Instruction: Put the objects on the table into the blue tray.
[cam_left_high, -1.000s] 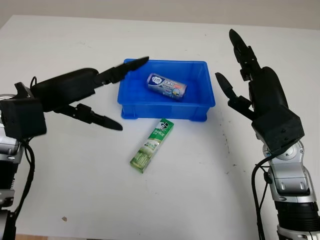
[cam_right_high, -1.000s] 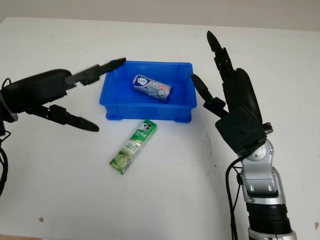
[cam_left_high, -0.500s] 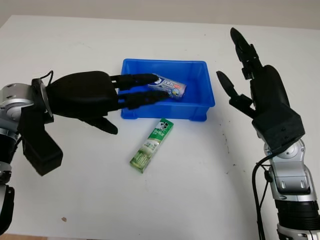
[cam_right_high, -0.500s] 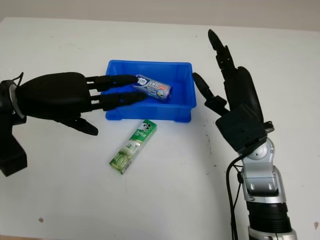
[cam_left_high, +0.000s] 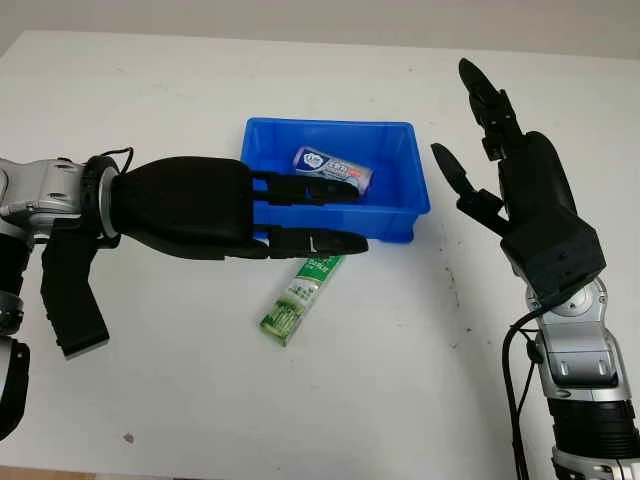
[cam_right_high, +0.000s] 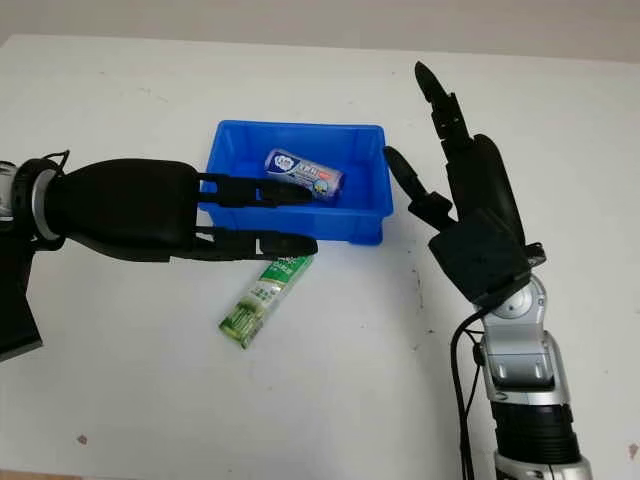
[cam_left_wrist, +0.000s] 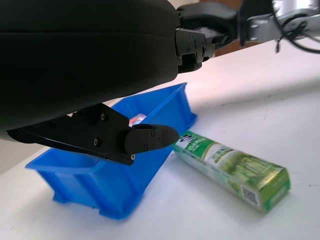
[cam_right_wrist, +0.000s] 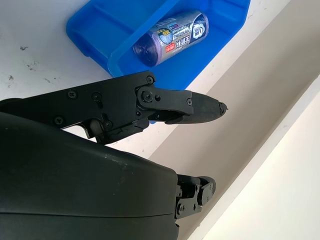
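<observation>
toothpaste box lies flat on the white table, just in front of the blue tray. the box is green and long. one end points at the tray's front wall and sits close to it. the other end points back toward the robot.

the left hand reaches in from the left side, over the table. it is open and holds nothing. its lower fingers stretch out right above the far end of the box, in front of the tray's wall. its upper fingers reach over the near left part of the tray. in the left wrist view the box lies on the table past one fingertip, and the fingers are well above it, so the hand is not touching it.

inside the tray lies a small roll with a blue and white label. it lies on its side near the back. the right wrist view looks down on the roll in the tray too.

the right hand is up in the air to the right of the tray, well away from the box. it is open and holds nothing, with its fingers pointing up.
</observation>
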